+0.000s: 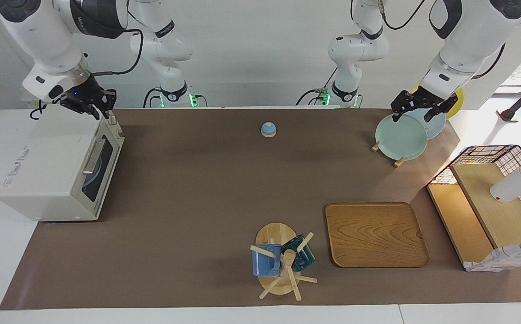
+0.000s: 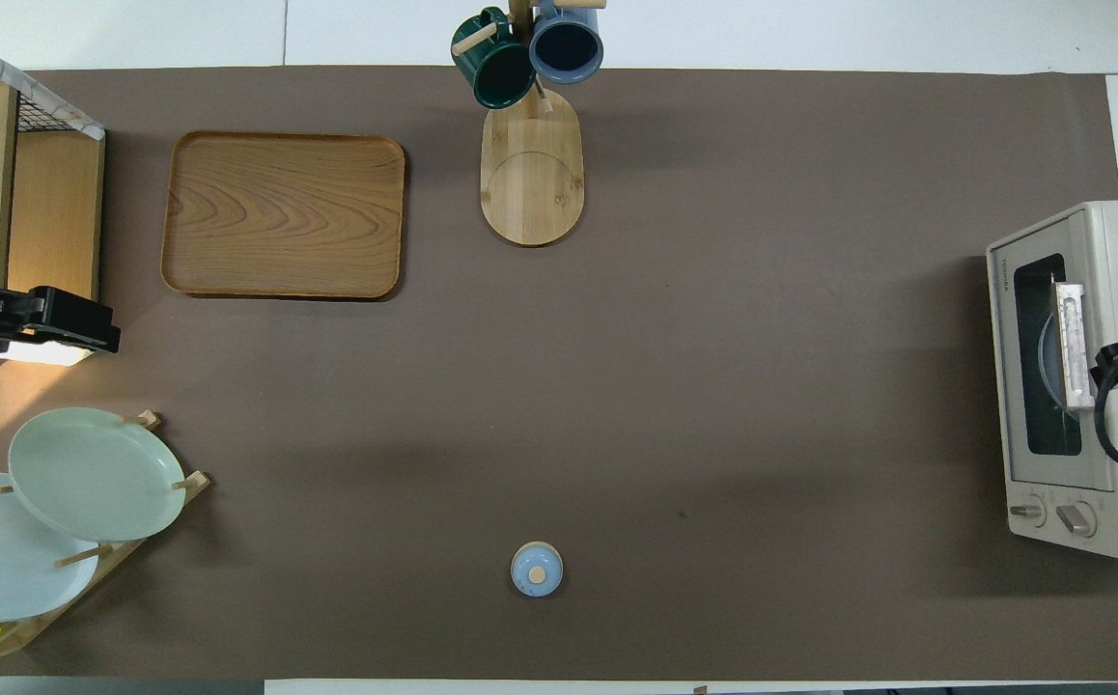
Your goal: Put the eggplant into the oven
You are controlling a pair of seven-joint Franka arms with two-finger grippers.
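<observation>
Right gripper (image 1: 88, 101) sits at 10 o'clock in the facing view, up in the air over the corner of the oven (image 1: 49, 171) closest to the robots. It carries nothing I can see. Can't tell how far it is opened from here.

Left gripper (image 1: 418, 108) waits at 2 o'clock, spread wide and empty, over the pale green plate (image 1: 400, 139) in the rack.

Eggplant: not visible in either view, and nothing purple is on the mat. The oven is at 9 o'clock in the facing view, 3 o'clock in the overhead one. Its door is shut, with the bar handle (image 2: 1071, 343) flat against the dark glass. A pale curved rim shows through the glass, nothing more. My read: the eggplant is inside and the task is about finished, but the glass hides the proof.

Risks from here:
- The right gripper is close above the oven's top edge. Pulling away low or sideways could clip the casing and shove the oven on the mat.
- The arm's cable (image 2: 1114, 425) loops over the oven's top in the overhead view. If it sags it could catch the handle and drag the door open.
- If the door isn't fully latched, any knock reopens it.
- The left gripper is right over the plates. A downward drift would hit the green one.
</observation>
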